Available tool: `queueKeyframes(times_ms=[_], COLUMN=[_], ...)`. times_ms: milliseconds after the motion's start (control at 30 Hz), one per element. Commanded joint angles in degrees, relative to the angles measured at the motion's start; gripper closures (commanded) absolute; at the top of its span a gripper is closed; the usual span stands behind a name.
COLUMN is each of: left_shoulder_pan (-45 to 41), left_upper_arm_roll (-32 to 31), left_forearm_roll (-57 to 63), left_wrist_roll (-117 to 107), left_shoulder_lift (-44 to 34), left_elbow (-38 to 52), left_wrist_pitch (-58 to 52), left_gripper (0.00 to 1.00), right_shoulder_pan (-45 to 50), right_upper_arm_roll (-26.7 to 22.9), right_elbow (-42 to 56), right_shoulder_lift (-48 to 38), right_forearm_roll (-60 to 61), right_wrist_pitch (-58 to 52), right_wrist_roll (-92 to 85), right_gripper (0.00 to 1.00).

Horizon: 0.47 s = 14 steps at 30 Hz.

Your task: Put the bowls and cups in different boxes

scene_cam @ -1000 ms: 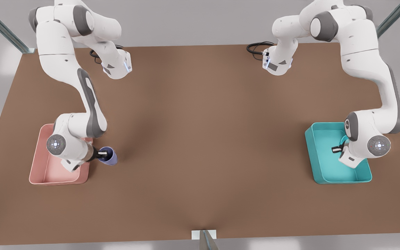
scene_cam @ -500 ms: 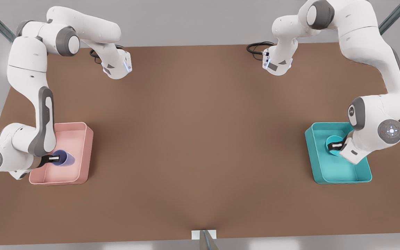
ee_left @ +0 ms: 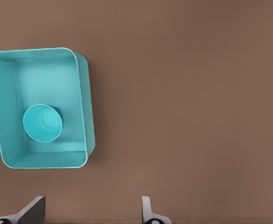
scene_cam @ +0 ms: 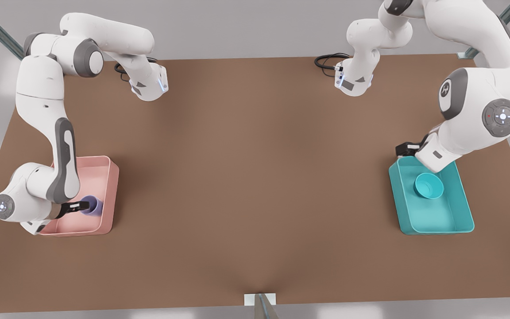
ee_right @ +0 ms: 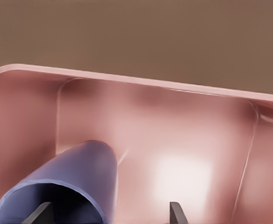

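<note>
At the front view's left, the shallow pale pink plastic box (scene_cam: 112,190) with rounded corners holds the small lavender-purple tapered cup (scene_cam: 93,206). In the right wrist view the cup (ee_right: 80,172) is tipped over, its long axis running away from the right pincer (scene_cam: 80,205) and its open mouth facing it. Seen from the front, the cup sits just at 3 o'clock of that pincer. Its fingers are spread: one sits at the cup's mouth, the other is well clear of the wall, so I judge the cup released, and the next move is a straight retreat.

Across the matte brown counter (scene_cam: 255,177), the glossy teal box (scene_cam: 436,230) holds the small round teal bowl (scene_cam: 429,185) upright. Farther back, the left pincer (scene_cam: 404,149) hovers at the box's far corner, at 11 o'clock of the bowl, fingers apart and empty.
</note>
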Motion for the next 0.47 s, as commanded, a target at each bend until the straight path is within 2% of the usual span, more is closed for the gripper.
queueKeyframes(times_ms=[0,133,167,200,233,333,433], left_shoulder_pan=[0.17,0.17,0.17,0.17,0.17,0.17,0.17], left_upper_arm_roll=[0.01,0.01,0.01,0.01,0.01,0.01,0.01], left_forearm_roll=[0.14,0.14,0.14,0.14,0.14,0.14,0.14], left_wrist_roll=[-1.33,-1.33,-1.33,-1.33,-1.33,-1.33,-1.33], left_shoulder_lift=[-0.09,-0.09,-0.09,0.0,0.0,0.09,0.0], left_elbow=[0.02,0.02,0.02,-0.07,-0.07,-0.07,-0.07], left_wrist_pitch=[-1.74,-1.74,-1.83,-1.74,-1.74,-1.74,-1.74], left_gripper=[0.0,0.0,0.0,0.0,0.0,0.0,0.0], right_shoulder_pan=[-0.01,2.0,3.94,6.75,9.3,9.3,7.63], right_upper_arm_roll=[0.04,-0.31,-0.05,-0.05,0.04,3.56,5.14], right_elbow=[-0.11,-0.2,1.46,7.61,12.45,6.13,4.11], right_shoulder_lift=[-1.03,-12.02,-15.71,-16.24,-16.42,-29.78,-31.18], right_forearm_roll=[1.11,-0.29,-4.5,-5.04,-7.58,-7.68,-6.97], right_wrist_pitch=[-2.34,-19.65,-24.31,-33.62,-38.47,-38.56,-38.38], right_wrist_roll=[-7.76,-5.66,6.62,14.9,17.63,19.04,21.5], right_gripper=[0.0,0.0,0.0,0.0,0.0,0.0,0.0])
